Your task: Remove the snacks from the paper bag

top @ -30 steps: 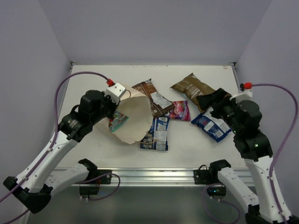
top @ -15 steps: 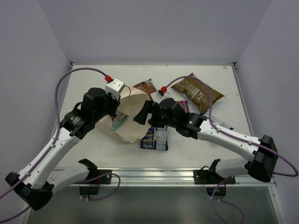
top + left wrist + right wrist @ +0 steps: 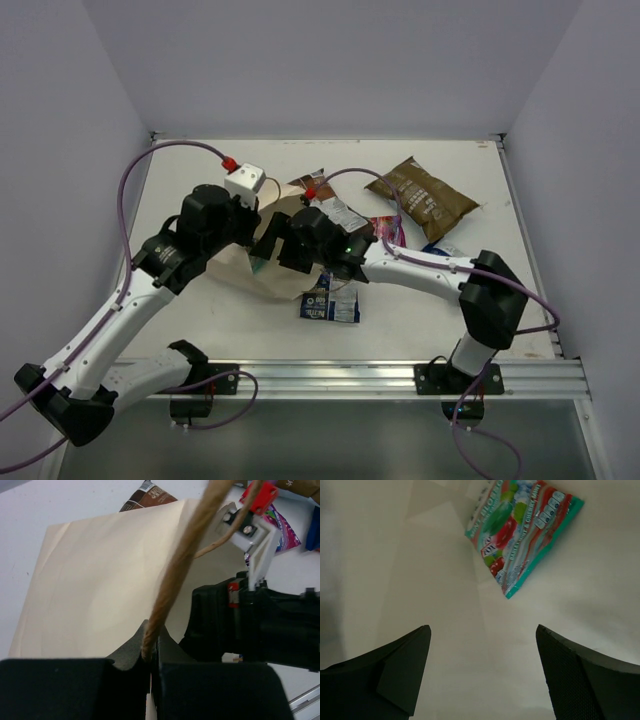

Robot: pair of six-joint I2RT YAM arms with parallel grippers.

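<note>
The cream paper bag (image 3: 228,266) lies tipped with its mouth toward the right. My left gripper (image 3: 258,210) is shut on its brown string handle (image 3: 170,580) and holds the mouth up; the bag's wall (image 3: 100,580) fills the left wrist view. My right gripper (image 3: 266,244) is open and reaches into the bag's mouth. Its view shows the teal packet (image 3: 520,530) lying on the bag's inner wall (image 3: 420,580), ahead of the spread, empty right gripper (image 3: 482,632). Outside lie two brown packets (image 3: 422,195) (image 3: 330,205), the magenta one (image 3: 388,230) and a blue-and-white one (image 3: 330,300).
A second blue-and-white packet (image 3: 447,250) peeks out behind my right forearm. My right arm (image 3: 420,268) stretches across the table over the packets. The right wrist (image 3: 260,630) is close beside the left gripper. Purple walls stand on three sides.
My right arm has swung from the right side of the table leftward, and its open gripper has gone into the bag's mouth. My left gripper still holds the handle, slightly shifted.
</note>
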